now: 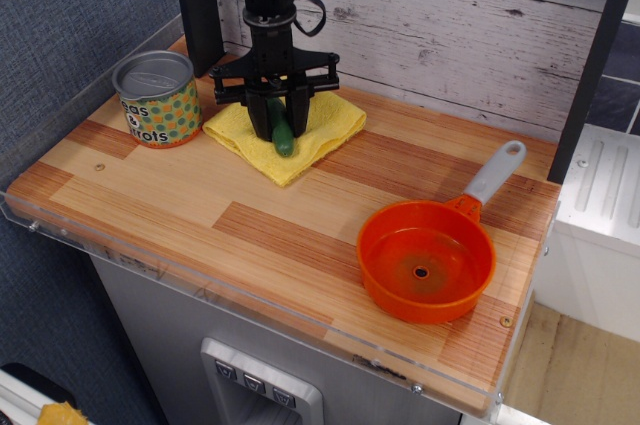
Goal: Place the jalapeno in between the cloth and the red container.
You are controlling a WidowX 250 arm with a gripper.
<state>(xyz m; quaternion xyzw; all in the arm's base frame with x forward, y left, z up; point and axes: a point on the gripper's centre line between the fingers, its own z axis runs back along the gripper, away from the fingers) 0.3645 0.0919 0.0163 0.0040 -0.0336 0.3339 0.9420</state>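
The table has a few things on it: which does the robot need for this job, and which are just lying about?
Needed: jalapeno, cloth beneath it, red container, gripper closed around the jalapeno.
Just lying about: polka-dotted can.

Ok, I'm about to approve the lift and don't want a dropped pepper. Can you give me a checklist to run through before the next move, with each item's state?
1. Gripper fingers on either side of the jalapeno: ok.
2. Firm grip on the jalapeno: cannot tell; the fingers hide the contact.
3. Cloth free of the fingers: cannot tell.
4. Bare wood between cloth and red container for the drop: ok.
5. Tin can outside the path toward the container: ok.
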